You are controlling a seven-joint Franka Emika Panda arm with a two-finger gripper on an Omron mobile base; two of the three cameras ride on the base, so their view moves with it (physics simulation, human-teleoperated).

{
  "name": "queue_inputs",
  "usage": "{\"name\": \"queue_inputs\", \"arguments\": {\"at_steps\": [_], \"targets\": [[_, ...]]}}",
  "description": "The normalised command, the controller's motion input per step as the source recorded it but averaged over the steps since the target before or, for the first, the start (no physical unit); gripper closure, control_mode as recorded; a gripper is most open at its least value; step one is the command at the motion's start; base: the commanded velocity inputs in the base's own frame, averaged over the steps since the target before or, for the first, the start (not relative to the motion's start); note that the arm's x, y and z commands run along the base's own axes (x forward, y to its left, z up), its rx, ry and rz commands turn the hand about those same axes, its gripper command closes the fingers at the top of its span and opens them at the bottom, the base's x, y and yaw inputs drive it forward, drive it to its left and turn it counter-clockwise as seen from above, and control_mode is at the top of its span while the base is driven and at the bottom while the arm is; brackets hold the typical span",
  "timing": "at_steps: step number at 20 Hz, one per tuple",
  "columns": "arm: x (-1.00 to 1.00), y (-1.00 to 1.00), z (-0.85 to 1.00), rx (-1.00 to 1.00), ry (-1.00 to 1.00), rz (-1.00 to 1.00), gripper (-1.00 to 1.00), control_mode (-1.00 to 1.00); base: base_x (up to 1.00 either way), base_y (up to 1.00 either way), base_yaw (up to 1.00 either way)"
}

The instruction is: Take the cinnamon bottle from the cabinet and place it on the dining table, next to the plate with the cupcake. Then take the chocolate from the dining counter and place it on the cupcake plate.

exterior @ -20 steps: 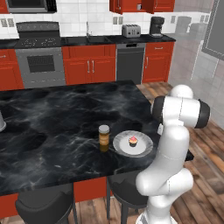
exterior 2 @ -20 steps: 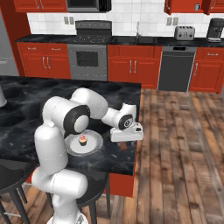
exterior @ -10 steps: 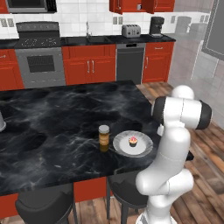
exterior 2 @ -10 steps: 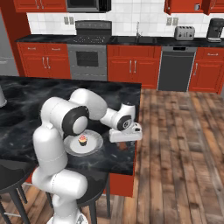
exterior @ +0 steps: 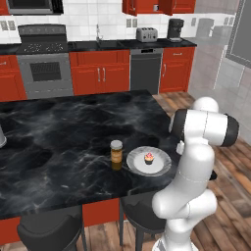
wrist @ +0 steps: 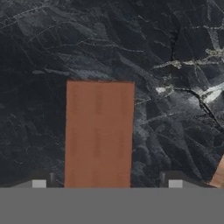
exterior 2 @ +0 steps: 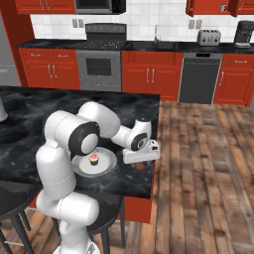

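1. Cinnamon bottle (exterior: 116, 154): stood upright on dining table (exterior: 59, 127), just left of plate (exterior: 148, 161); label band unreadable.
2. Cupcake (exterior: 149, 158): centred on plate.
3. Chocolate (wrist: 99, 133): flat brown bar, faintly marked, between spread fingertips (wrist: 38, 183).
4. Gripper (exterior 2: 141, 155): open, low over the table's right end.

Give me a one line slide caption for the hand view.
Hand camera looking straight down at the brown chocolate bar lying flat on the black marble dining table, between the fingertips of the open gripper.
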Motion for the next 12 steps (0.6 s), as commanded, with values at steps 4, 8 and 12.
{"name": "queue_inputs", "arguments": {"at_steps": [4,8,12], "targets": [[0.00,0.07,-0.27,0.00,0.00,0.06,1.00,-1.00,0.00,0.00,0.00],[-0.02,0.01,-0.15,0.00,0.00,0.06,1.00,-1.00,0.00,0.00,0.00],[-0.10,0.02,0.00,0.00,0.00,0.03,1.00,-1.00,0.00,0.00,0.00]]}}
